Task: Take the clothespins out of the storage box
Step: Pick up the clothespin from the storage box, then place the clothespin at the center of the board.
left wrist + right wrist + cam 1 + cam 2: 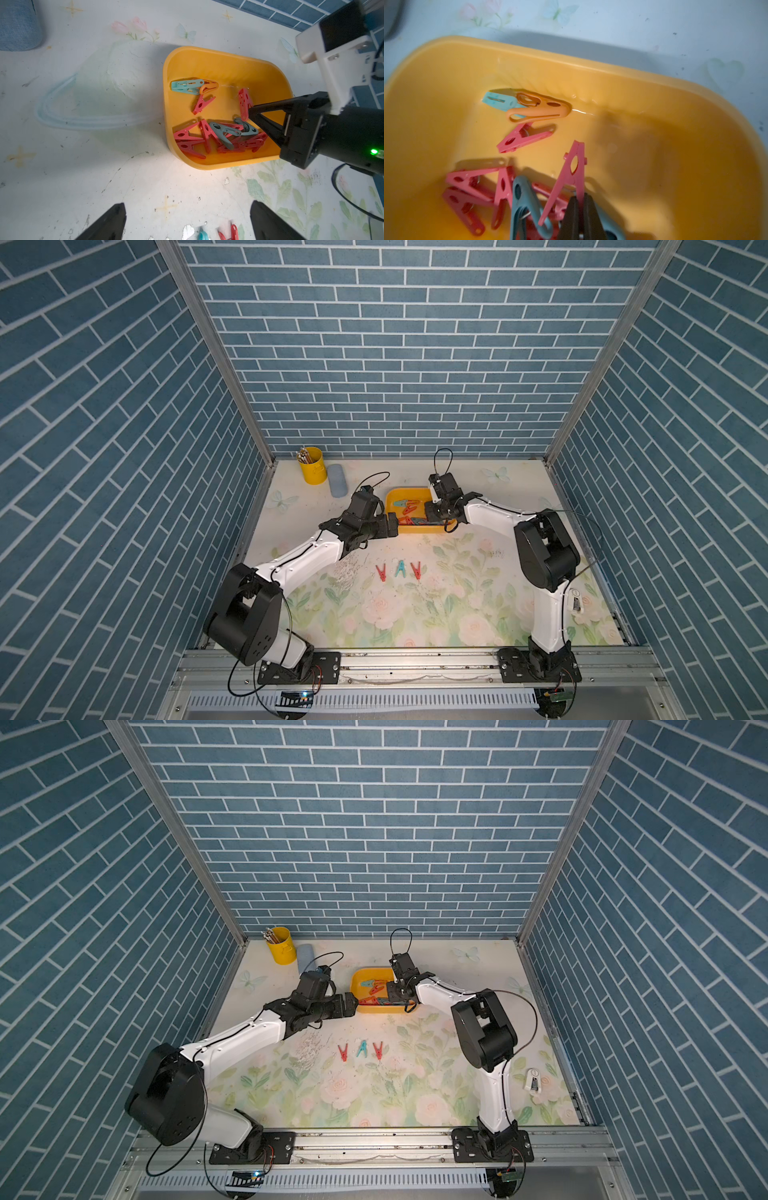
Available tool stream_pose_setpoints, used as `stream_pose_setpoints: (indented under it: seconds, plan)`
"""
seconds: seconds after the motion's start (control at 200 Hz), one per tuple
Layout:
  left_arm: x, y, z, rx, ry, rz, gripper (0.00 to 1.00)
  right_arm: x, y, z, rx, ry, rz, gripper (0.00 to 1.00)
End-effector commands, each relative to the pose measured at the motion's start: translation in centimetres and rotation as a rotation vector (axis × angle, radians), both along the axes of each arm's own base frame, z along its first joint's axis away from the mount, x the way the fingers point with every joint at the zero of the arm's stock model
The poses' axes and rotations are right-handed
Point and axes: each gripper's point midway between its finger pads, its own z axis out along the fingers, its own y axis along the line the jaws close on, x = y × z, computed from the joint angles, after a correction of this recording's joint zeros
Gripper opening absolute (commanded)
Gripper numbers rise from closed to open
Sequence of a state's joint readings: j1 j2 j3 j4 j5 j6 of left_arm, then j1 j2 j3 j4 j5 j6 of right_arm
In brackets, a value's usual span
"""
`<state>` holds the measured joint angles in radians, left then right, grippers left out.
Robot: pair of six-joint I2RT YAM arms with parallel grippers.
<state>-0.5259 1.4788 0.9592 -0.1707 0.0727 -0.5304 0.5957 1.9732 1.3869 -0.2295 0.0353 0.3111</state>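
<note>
At lower centre of the right wrist view, the right gripper [580,198] reaches into the storage box [446,83], its jaws pressed together on one leg of a red clothespin [569,178]. The peg stands tilted beside a heap of red and teal clothespins [503,187] at the lower left, and an orange clothespin [542,112] lies apart near the far wall. In a top view the storage box [409,490] sits just below mid-frame between the two arms, with a row of three clothespins [401,569] already out on the flowered table [478,614] below it. The left gripper [187,204], jaws spread wide and empty, hovers just beside the box over bare table. The step in hand looks like the taking of one more peg: the pinch is made, though whether the peg has left the box floor cannot be told. The next move probably calls for a clean lift over the yellow wall without snagging the heap. The peg would then be carried down-frame toward the row, with many pegs yet to follow.
</note>
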Motion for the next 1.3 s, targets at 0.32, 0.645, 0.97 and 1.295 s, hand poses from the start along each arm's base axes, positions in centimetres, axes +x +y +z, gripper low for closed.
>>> stream_pose_setpoints:
  seconds: [0.32,0.645,0.97,1.295]
  plan:
    - [-0.3,-0.6,2.1,-0.046,-0.041,-0.051,0.99,-8.2,-0.4,2.8,0.06,-0.009,-0.002,0.0]
    - [-1.5,0.1,2.7,-0.05,-0.047,-0.039,0.99,-14.7,-1.3,0.0,0.092,0.052,0.006,0.0]
    - [-2.5,0.7,2.3,-0.054,-0.031,-0.029,0.99,-18.4,-0.9,-3.1,0.09,0.106,0.017,0.0]
    - [-2.9,1.0,2.4,-0.053,-0.031,-0.026,0.99,-19.7,-0.8,-5.0,0.038,0.122,0.007,0.0]
